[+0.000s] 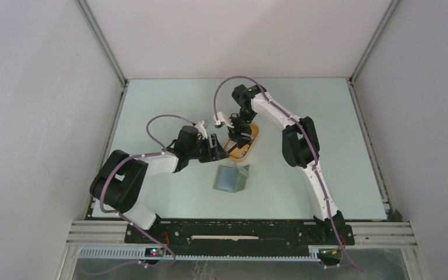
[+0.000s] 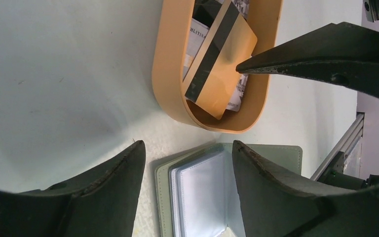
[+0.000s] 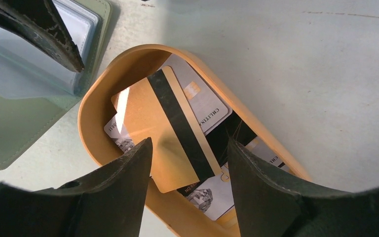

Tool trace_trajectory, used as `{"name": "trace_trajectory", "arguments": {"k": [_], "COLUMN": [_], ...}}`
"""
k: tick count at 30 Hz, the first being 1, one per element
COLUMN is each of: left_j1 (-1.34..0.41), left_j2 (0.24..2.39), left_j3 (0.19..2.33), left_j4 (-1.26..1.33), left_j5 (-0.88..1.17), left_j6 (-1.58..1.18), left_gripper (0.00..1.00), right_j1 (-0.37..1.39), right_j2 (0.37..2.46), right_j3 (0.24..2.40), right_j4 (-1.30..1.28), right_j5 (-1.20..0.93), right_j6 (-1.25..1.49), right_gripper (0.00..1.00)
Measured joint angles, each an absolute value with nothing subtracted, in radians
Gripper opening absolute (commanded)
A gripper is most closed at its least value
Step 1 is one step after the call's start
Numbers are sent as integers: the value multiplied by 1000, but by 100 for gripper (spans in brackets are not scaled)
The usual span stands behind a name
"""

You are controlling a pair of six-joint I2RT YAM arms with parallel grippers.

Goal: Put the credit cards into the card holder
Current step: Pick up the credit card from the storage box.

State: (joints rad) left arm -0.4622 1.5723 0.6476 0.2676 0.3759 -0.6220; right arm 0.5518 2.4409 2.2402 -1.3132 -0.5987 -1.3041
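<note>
Pale green table [image 1: 169,105] between white walls, seen from above. Both arms reach toward the centre of the frame. Noted there: the left gripper [image 1: 214,147] and the right gripper [image 1: 240,137] converge on an orange oval tray [image 1: 246,153]. The card holder [image 1: 231,178] lies just below the tray, folded open.

Left wrist view: jaws of the left gripper stand well apart and hold nothing, poised over the clear sleeves [image 2: 200,192] at bottom centre. At top centre, a tan card [image 2: 227,74] with a dark stripe lies uppermost in the tray, tilted. One finger [image 2: 316,54] of the right gripper touches its right edge.

Right wrist view: jaws of the right gripper are parted, straddling the lower end of the tan card. No firm pinch is evident. The other credit cards [image 3: 212,197], silver, black and whitish, lie beneath it in the tray.

Assessment: the cards look light, thin, stiff and glossy. Flat ones offer little purchase and would likely slip. The tan card's raised edge is the best hold. The sleeves look soft and may need holding open.
</note>
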Motion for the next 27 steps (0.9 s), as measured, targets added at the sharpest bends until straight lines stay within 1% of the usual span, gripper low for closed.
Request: {"name": "trace_trajectory", "arguments": {"k": [7,11,16,27], "left_j1": [-462,-462,-462,-462], "left_j2": [1601,1616,1633,1638], "left_j3": [655,659,659,659], "left_j4": [268,275,279,287], "left_j5": [390,397,398,400], "left_j6": [-647,-657,-667,-682], "left_gripper": [65,63,62,61], "right_j1": [572,580,583,569], "right_j2": [2442,2442,2442,2423], "right_j3": [2214,2214,2211,2193], "right_j4": [-1288,-1288,-1297,-1272], "right_j5": [-543,-527,-524,-531], "right_j6": [-1293,-1287,-1280,-1273], "right_gripper": [65,61,53,28]}}
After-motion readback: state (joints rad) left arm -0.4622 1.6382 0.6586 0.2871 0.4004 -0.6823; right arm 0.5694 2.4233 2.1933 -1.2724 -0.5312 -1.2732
